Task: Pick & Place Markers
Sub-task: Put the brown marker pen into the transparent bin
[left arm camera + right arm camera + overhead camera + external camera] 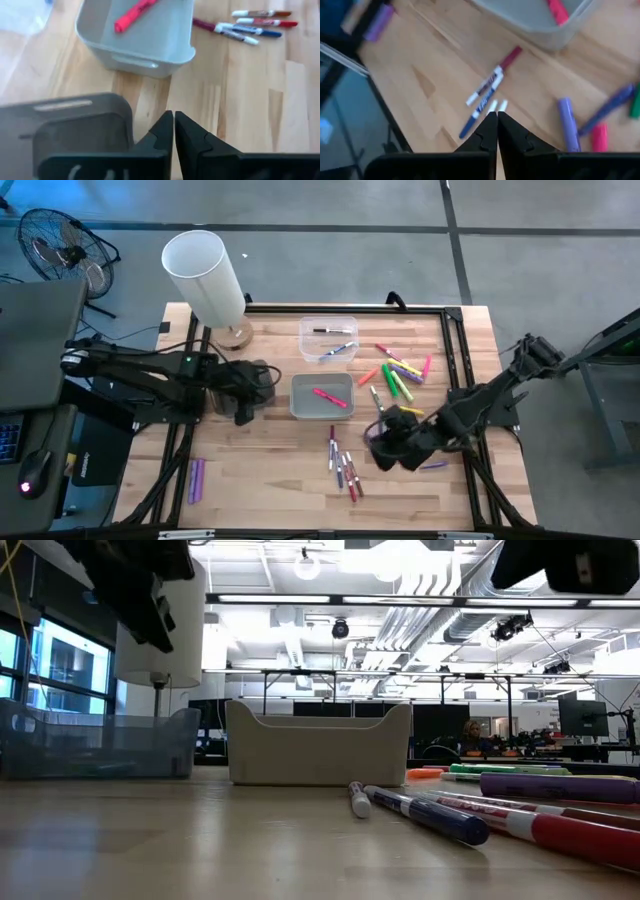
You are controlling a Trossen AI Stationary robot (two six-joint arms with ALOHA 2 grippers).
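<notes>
High view: we see markers (398, 370) scattered on the wooden desk (270, 470), a bright cluster at far right, a white-bodied group (343, 465) near the middle, and two purple ones (197, 479) near left. One pink marker (329, 397) lies in the grey bin (321, 413) at centre, and two more lie in the clear bin (328, 327) beyond it. Our left end effector (243, 416) hangs closed and empty left of the grey bin, while our right end effector (380, 453) hangs closed and empty just right of the white-bodied group.

Two matte black jointed arms, each end effector (173, 131) with angular dark fingers.
</notes>
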